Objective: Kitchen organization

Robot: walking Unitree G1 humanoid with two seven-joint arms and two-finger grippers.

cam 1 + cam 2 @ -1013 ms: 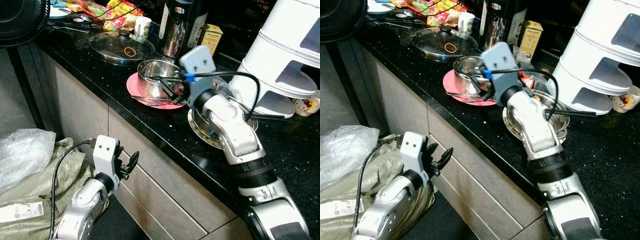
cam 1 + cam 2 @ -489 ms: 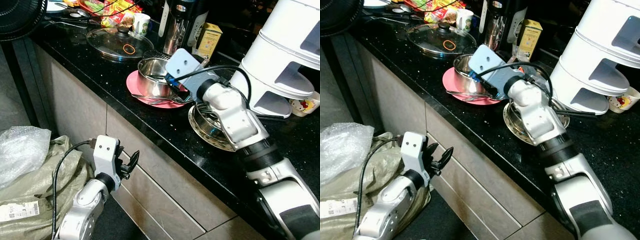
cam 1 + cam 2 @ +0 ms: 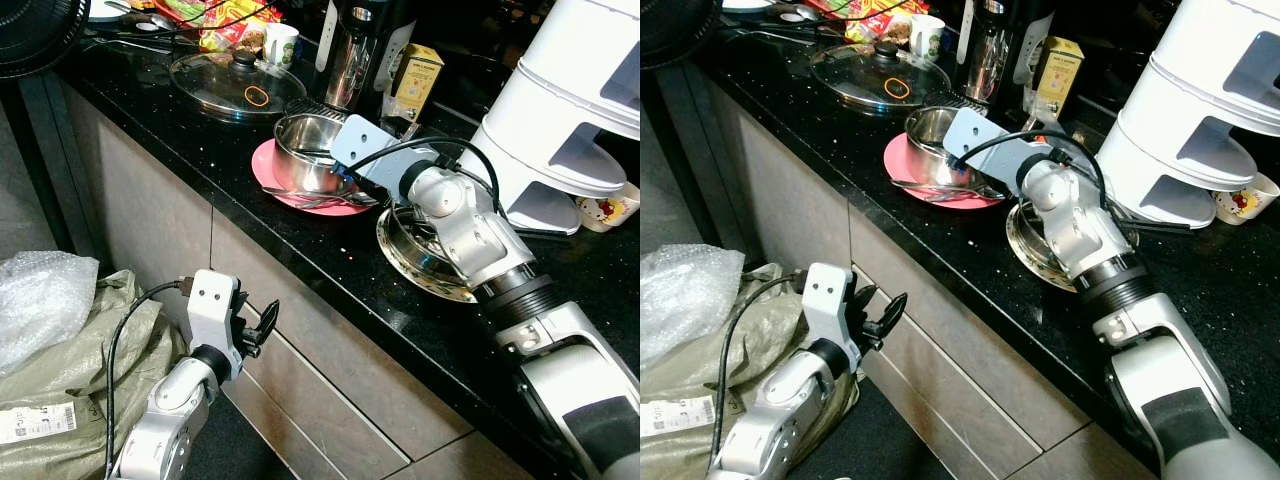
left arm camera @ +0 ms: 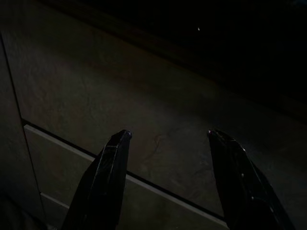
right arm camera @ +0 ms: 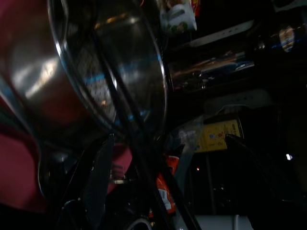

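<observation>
Black counter [image 3: 250, 160], one steel bowl [image 3: 310, 150] on pink plate [image 3: 268, 170], right pincer [image 5: 168, 182] spread beside it

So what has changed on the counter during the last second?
The right tool has swung down and toward the steel pot on the pink plate, its fingers open beside the pot's rim; nothing is gripped yet. The wrist rolled partway over. The pot, the glass lid and the steel dish stayed in place. The left tool still hangs open by the cabinet front.
</observation>
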